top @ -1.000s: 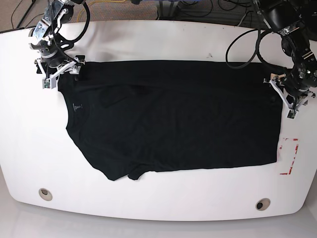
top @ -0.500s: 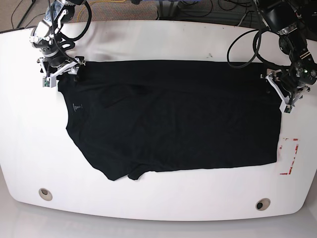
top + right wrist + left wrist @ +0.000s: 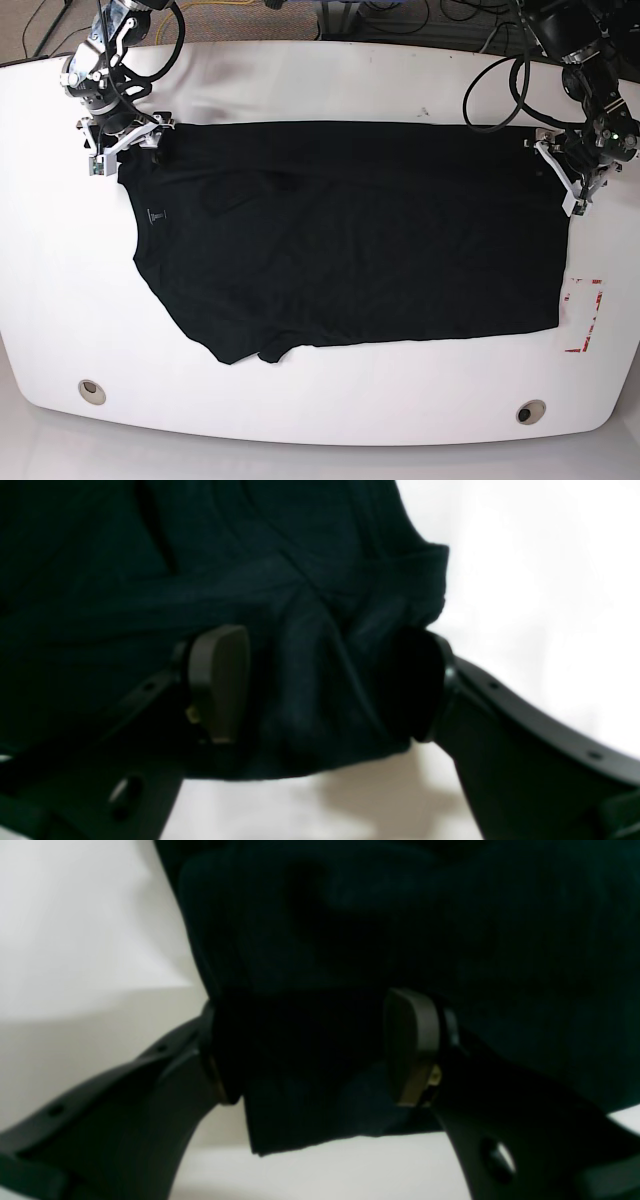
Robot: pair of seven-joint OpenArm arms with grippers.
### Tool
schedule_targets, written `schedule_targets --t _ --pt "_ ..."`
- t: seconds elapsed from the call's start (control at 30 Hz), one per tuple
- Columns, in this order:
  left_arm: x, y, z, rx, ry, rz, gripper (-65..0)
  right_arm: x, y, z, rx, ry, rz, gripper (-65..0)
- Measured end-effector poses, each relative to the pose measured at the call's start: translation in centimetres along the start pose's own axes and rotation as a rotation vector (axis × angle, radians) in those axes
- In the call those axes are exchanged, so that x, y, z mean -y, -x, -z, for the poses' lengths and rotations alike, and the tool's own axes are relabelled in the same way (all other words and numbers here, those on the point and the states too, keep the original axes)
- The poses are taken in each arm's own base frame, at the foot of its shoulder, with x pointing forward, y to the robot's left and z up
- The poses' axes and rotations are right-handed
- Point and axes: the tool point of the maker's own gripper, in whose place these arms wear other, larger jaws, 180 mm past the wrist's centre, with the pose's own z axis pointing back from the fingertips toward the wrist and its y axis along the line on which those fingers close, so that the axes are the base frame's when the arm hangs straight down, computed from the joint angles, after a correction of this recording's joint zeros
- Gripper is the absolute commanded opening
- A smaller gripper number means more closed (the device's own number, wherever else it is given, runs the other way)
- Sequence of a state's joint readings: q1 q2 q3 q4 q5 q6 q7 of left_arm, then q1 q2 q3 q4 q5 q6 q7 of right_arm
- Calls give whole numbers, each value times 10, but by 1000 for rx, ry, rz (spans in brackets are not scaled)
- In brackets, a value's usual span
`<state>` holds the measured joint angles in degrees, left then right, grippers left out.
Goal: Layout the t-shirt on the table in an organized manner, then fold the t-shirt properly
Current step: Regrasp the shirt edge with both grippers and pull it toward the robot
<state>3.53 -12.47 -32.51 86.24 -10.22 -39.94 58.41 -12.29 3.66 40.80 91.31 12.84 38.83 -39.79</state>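
Down at the near edge, the white table [image 3: 300,415] is showing its two round grommet holes [image 3: 91,391], and a red-marked rectangle [image 3: 587,318] is sitting near the right edge. Moving up, the black t-shirt [image 3: 350,235] is lying spread flat across the middle of the table, its small grey label [image 3: 155,215] showing at the neck on the left side. Up at the far corners, the left gripper [image 3: 570,172] is straddling the shirt's far right corner, fingers [image 3: 410,1047] parted with a fold of cloth sitting loosely between them. Over on the other side, the right gripper [image 3: 122,138] is doing likewise at the far left corner, pads [image 3: 220,680] apart around bunched fabric, not pinching it.
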Motion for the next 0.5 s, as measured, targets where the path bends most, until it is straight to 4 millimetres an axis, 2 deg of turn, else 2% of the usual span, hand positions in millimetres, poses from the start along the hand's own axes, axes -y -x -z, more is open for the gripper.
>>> schedule_targets --t 0.13,0.27,0.33,0.4,0.5 --pt "2 3 1 41 5 -1 -267 0 0 0 0 1 0 -244" --pt "3 5 1 63 12 -5 -279 1 1 0 -3 3 -2 -341" --pt "3 7 2 61 14 -8 -319 1 1 0 -4 3 0 -400" --pt "2 8 2 58 15 -11 -390 1 2 0 -5 1 2 -474" --pt "0 9 3 65 17 -17 -464 0 2 0 -7 -2 0 -545"
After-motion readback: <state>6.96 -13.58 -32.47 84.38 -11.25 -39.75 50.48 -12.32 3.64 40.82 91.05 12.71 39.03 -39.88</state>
